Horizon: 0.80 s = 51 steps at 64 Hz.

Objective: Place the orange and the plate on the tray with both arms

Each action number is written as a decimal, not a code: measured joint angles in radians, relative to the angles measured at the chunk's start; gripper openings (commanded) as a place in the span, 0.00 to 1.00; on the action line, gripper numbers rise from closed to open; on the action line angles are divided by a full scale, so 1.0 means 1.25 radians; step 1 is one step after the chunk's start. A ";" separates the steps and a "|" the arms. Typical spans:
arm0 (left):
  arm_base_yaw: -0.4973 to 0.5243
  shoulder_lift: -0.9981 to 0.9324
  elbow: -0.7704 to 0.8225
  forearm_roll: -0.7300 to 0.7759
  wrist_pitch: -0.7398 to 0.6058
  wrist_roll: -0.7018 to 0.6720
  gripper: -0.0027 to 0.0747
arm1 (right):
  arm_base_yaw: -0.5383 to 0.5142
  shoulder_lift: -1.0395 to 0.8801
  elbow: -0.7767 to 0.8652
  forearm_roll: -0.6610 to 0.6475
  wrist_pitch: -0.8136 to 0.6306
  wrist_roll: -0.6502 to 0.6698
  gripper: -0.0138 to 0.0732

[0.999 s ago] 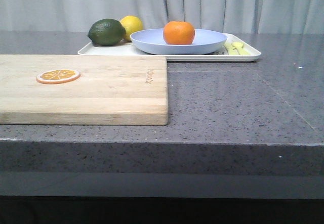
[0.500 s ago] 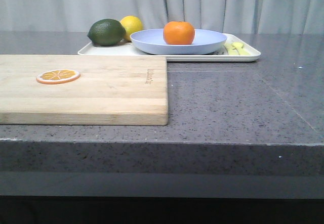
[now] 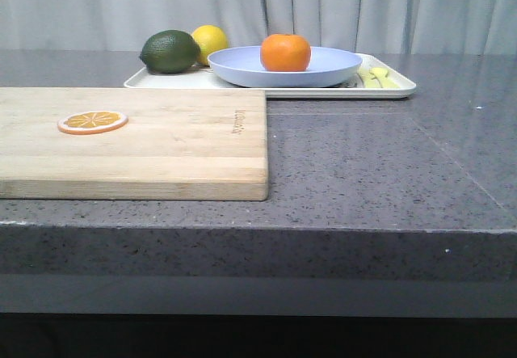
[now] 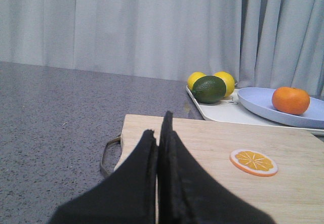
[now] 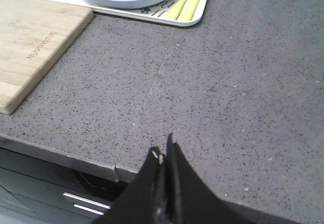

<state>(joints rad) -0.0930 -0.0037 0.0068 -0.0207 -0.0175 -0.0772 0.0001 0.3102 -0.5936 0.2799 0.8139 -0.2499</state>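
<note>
Grey speckled stone bench [image 3: 363, 172] carries a white rectangular tray [image 3: 396, 88] at its far side. On it rests the pale lavender-blue round plate [image 3: 331, 65], holding the whole bright orange [image 3: 285, 52]. Left pincer [image 4: 161, 133] and right pincer [image 5: 163, 155] are both pressed together, empty, well apart from the tray.

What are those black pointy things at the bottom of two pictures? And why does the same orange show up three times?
Those are a robot's fingers. It has two arms, each with a camera on its wrist, so you see the left fingers and the right fingers close up. Both pairs are pressed shut and hold nothing. The third camera looks forward over the grey table. All three see the orange sitting in the blue plate on the white tray. Nearby are a wooden board with an orange slice, a lime and a lemon.
</note>
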 measured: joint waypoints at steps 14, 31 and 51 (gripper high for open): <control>0.000 0.000 0.000 0.000 0.000 0.000 0.01 | 0.010 -0.038 0.029 -0.030 -0.059 0.000 0.08; 0.000 0.000 0.000 0.000 0.000 0.000 0.01 | 0.056 -0.153 0.253 -0.053 -0.322 0.000 0.08; 0.000 0.000 0.000 0.000 -0.002 0.000 0.01 | 0.015 -0.255 0.488 -0.054 -0.480 0.000 0.08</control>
<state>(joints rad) -0.0930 -0.0037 0.0068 -0.0207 -0.0196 -0.0772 0.0192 -0.0084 0.0167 0.2129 0.2134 -0.2499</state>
